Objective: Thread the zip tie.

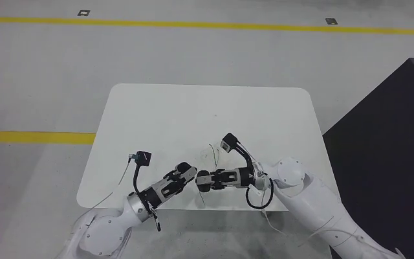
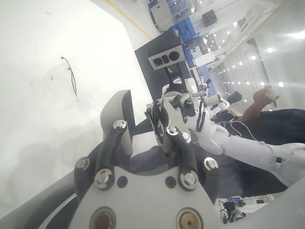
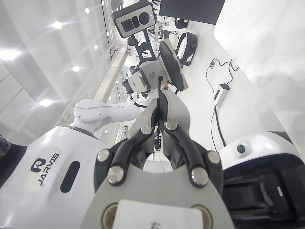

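Closest to the lens in its own wrist view, the right gripper (image 3: 160, 103) is pinched tight on a black zip tie (image 3: 159, 85). The strap runs lengthwise between the ribbed pads, its square head sticks out past the fingertips, and the tail comes out at the back between the finger links. Facing it head-on is the left gripper (image 1: 185, 172), partly open, with one ribbed pad turned toward the tie's head and the other finger well off to the side. The head sits just in front of that gap, though whether it touches a pad I cannot tell. From above, the two arms come in from the near corners of the white desk (image 1: 272, 110), forearms angled inward so the wrists point at each other. The grippers meet nearly tip to tip just inside the desk's near edge. A thin line hanging below the right gripper in that view is probably the tie's tail. A little farther in on the desk, near the meeting point, lie a few loose ties (image 1: 213, 154), thin dark strands side by side, apart from both grippers.
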{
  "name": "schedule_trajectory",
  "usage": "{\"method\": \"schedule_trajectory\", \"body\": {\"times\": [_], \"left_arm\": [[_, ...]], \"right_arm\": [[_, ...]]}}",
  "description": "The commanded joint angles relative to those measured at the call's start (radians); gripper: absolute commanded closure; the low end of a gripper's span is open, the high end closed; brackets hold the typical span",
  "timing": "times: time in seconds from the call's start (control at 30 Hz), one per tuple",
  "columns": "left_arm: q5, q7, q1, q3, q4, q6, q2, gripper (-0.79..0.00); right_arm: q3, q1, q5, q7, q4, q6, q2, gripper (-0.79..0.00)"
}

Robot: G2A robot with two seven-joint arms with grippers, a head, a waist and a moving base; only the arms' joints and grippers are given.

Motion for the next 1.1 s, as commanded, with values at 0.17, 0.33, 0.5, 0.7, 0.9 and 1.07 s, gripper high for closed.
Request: {"method": "schedule_trajectory", "body": {"times": [0.17, 0.33, 0.5, 0.7, 0.9, 1.07], "left_arm": [[0.004, 0.006, -0.003, 0.005, 0.001, 0.004, 0.000, -0.062], [0.007, 0.008, -0.004, 0.006, 0.000, 0.003, 0.000, 0.000], [0.007, 0.011, -0.004, 0.005, -0.004, -0.002, 0.000, 0.000], [-0.007, 0.011, -0.005, -0.011, -0.003, -0.006, 0.002, 0.000], [-0.016, 0.016, -0.005, -0.028, 0.004, -0.006, 0.003, 0.000], [-0.118, 0.009, -0.001, -0.034, 0.018, -0.019, 0.001, 0.000]], "right_arm": [[0.006, -0.002, -0.003, 0.006, 0.002, 0.003, -0.005, 0.000], [0.013, -0.002, -0.004, 0.007, 0.007, 0.003, -0.007, 0.000], [0.019, -0.003, -0.007, 0.009, 0.010, 0.003, -0.010, 0.000], [0.022, -0.013, 0.009, 0.000, 0.010, 0.007, -0.015, -0.785], [0.036, -0.021, 0.025, 0.014, 0.010, -0.012, -0.015, -0.785], [0.036, -0.021, 0.025, 0.014, 0.010, -0.012, -0.015, -0.785]]}}
